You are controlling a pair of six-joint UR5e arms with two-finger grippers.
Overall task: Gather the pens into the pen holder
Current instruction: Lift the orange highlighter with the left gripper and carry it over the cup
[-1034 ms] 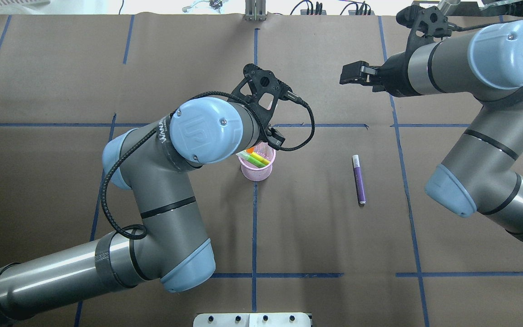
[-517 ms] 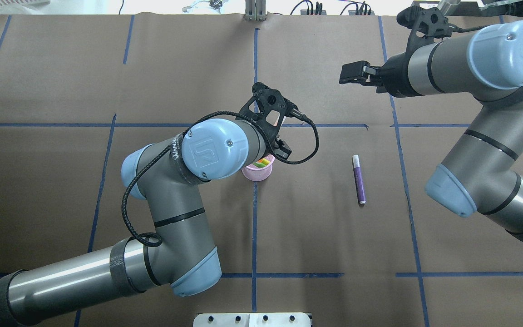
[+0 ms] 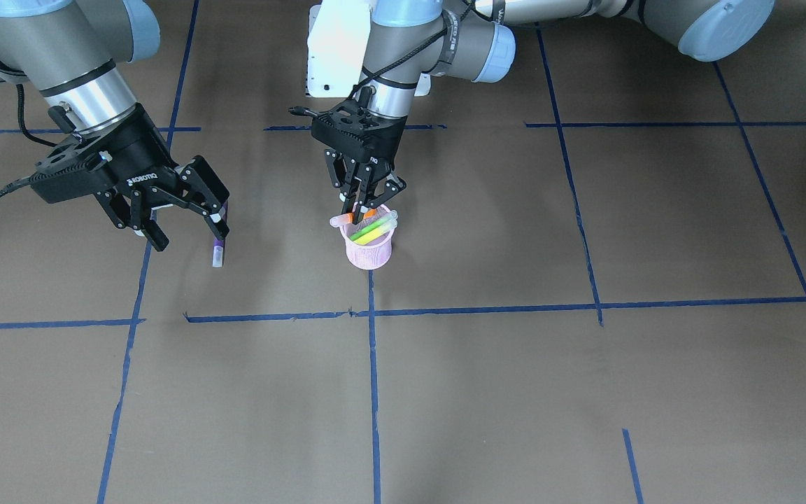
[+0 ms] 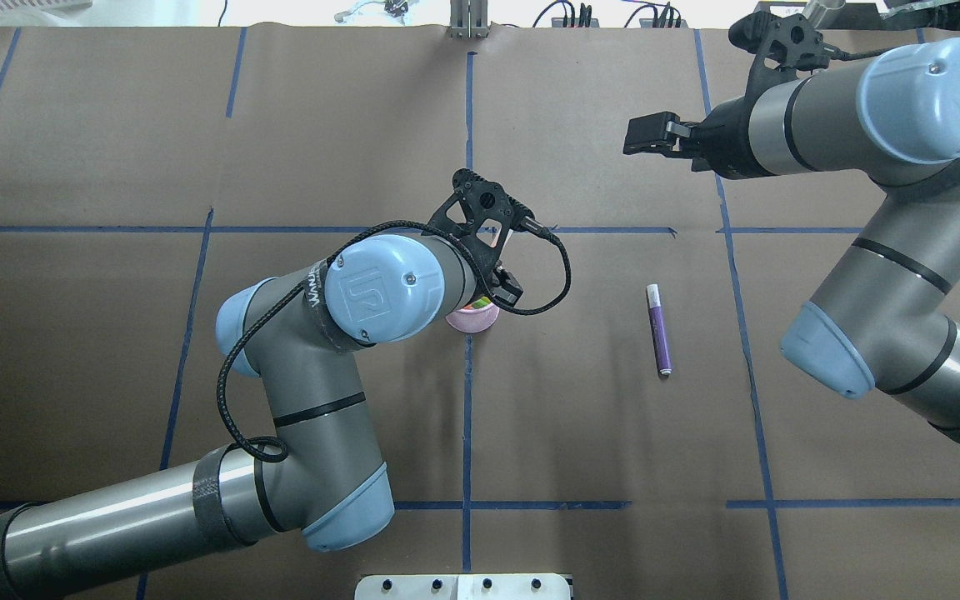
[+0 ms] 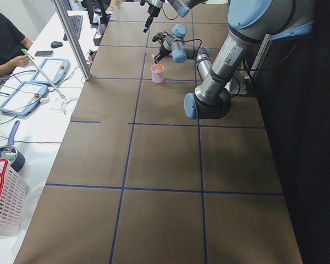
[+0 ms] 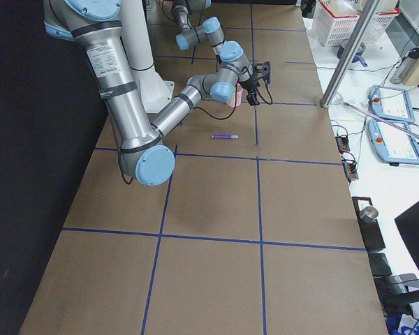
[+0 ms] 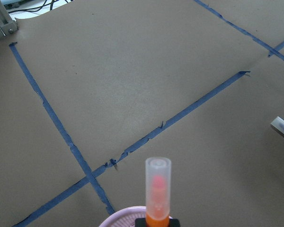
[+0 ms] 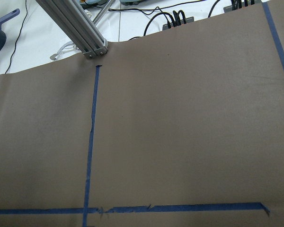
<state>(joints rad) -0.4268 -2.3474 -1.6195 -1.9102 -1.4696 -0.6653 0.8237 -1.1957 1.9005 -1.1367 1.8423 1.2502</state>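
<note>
One orange pen [image 7: 157,194] over pink mesh pen holder [image 3: 369,253].
Left end effector [image 3: 362,204] pinches it; centre inside rim, then release. Right end effector [image 3: 192,229] spread.

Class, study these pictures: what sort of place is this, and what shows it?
Most likely a robotics lab: a left arm and right arm at a table gridded with blue tape, and control tablets on a side bench.

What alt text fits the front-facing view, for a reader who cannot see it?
The left gripper holds an orange pen over a pink pen holder containing a green pen and a yellow pen. The right gripper hangs open and empty; a purple pen lies on the table.
</note>
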